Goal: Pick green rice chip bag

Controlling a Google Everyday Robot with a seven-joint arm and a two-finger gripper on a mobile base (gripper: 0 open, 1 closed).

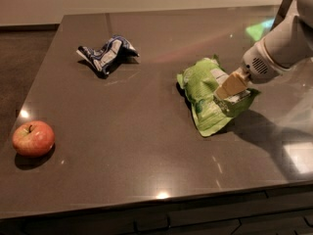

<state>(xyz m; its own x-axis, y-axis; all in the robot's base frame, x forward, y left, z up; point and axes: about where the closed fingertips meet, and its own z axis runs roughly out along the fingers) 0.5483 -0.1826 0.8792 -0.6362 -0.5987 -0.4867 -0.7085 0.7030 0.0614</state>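
The green rice chip bag (205,99) lies crumpled on the dark table (146,146), right of the middle, with its white label panel facing up. My gripper (226,88) comes in from the right on a white arm (279,50) and rests on the right part of the bag, over the label panel. Its tan tip touches the bag's top surface. The bag lies flat on the table.
A crumpled dark blue and white bag (106,53) lies at the back left. A red apple (33,138) sits near the front left edge. The table's front edge runs along the bottom of the view.
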